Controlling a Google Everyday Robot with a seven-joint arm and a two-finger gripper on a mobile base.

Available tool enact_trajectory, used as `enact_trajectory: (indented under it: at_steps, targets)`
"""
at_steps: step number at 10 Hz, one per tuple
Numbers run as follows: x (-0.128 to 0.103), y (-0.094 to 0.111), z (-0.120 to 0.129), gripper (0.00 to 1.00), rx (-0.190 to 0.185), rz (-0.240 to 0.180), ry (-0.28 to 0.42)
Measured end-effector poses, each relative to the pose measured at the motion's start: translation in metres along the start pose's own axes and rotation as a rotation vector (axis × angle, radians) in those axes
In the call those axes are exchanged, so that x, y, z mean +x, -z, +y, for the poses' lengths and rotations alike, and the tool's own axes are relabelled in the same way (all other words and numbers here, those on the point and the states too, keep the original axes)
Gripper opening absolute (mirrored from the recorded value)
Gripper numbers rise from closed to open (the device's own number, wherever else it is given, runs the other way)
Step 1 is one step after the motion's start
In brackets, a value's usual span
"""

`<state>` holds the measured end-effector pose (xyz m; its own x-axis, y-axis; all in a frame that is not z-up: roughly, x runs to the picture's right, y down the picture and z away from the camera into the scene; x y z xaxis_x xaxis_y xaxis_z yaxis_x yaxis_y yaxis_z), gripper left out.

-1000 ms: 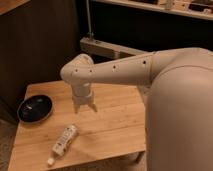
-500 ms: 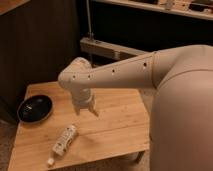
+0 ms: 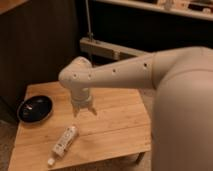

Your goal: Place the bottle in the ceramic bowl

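The white bottle [image 3: 63, 141] lies on its side near the front edge of the wooden table [image 3: 120, 120], cap toward the front left. The glossy black ceramic bowl [image 3: 34, 108] sits at the table's left edge and holds nothing. My gripper [image 3: 83, 111] hangs fingers-down over the middle of the table, above and a little behind-right of the bottle, apart from it. Its two fingers stand spread and hold nothing.
My large white arm [image 3: 150, 70] reaches in from the right and covers the right side of the view. A dark wall panel stands behind the table on the left. A metal rail [image 3: 110, 50] runs behind the table.
The gripper has barely moved. Bottle and bowl have not moved.
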<state>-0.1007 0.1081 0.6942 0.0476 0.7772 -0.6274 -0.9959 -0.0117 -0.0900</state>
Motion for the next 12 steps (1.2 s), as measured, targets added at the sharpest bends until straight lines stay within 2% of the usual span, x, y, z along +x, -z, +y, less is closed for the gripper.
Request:
enact_trajectory:
  at_steps: [1,2,3,4,5,7,8,10,12]
  targets:
    - [0.001,-0.001,-0.002,0.65,-0.070,-0.005,-0.007]
    - [0.003,0.000,0.002,0.65,-0.186,-0.005,0.054]
    - [0.005,0.003,0.002,0.65,-0.258,-0.017,0.144]
    - [0.009,0.007,0.007,0.65,-0.294,-0.046,0.297]
    - [0.012,0.010,0.010,0.65,-0.299,-0.072,0.400]
    - [0.022,0.015,0.021,0.65,-0.292,-0.124,0.670]
    - [0.027,0.017,0.028,0.65,-0.286,-0.142,0.771]
    - [0.034,0.020,0.035,0.65,-0.273,-0.172,0.923]
    - [0.035,0.020,0.037,0.65,-0.270,-0.179,0.959]
